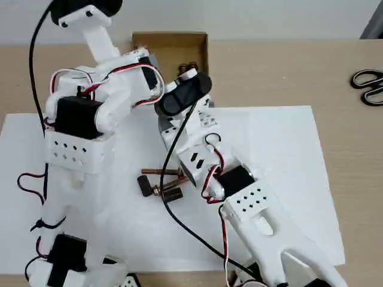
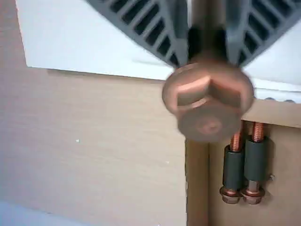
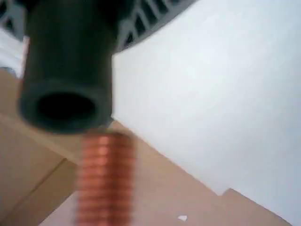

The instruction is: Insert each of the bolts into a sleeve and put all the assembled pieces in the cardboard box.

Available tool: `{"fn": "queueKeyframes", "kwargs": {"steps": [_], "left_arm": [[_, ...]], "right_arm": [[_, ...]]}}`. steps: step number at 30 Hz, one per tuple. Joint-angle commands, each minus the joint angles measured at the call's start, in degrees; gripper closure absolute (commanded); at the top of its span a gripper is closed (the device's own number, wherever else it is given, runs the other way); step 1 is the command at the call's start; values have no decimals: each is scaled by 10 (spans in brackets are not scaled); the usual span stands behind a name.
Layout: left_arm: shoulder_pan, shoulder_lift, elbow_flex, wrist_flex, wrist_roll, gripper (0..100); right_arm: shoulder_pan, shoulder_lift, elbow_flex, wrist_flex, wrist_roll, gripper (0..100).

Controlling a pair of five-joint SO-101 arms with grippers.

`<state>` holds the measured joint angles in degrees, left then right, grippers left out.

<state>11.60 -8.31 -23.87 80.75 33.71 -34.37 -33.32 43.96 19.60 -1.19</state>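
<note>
You have the cardboard box (image 1: 170, 43) at the table's (image 1: 269, 72) far edge, just behind the paper sheet (image 1: 281, 167); the scissors (image 1: 368, 86) lie on the table well off to its right; two assembled pieces (image 2: 242, 172) lie side by side in the box; loose bolts and sleeves (image 1: 158, 173) lie on the sheet between your arms; the left gripper (image 2: 207, 52) clamps a bolt (image 2: 209, 101) over the box's near wall; its threaded end (image 3: 106, 179) sits just beside the mouth of the sleeve (image 3: 66, 70) clamped in the right gripper (image 3: 70, 14).

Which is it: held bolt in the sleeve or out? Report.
Out. In the right wrist view the threaded tip of the bolt sits just outside the mouth of the sleeve, whose hole shows dark and empty.
</note>
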Motion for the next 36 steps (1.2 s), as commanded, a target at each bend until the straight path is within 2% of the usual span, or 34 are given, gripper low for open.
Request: {"fn": "queueKeyframes", "kwargs": {"steps": [1,15,36], "left_arm": [[8,-23,6,-16,3,994],[10,-23,80,-69,3,994],[33,-23,81,-88,4,994]], "right_arm": [[-6,-8,-8,0,7,995],[-6,-9,-9,0,7,995],[-17,-3,-9,-4,7,995]]}}
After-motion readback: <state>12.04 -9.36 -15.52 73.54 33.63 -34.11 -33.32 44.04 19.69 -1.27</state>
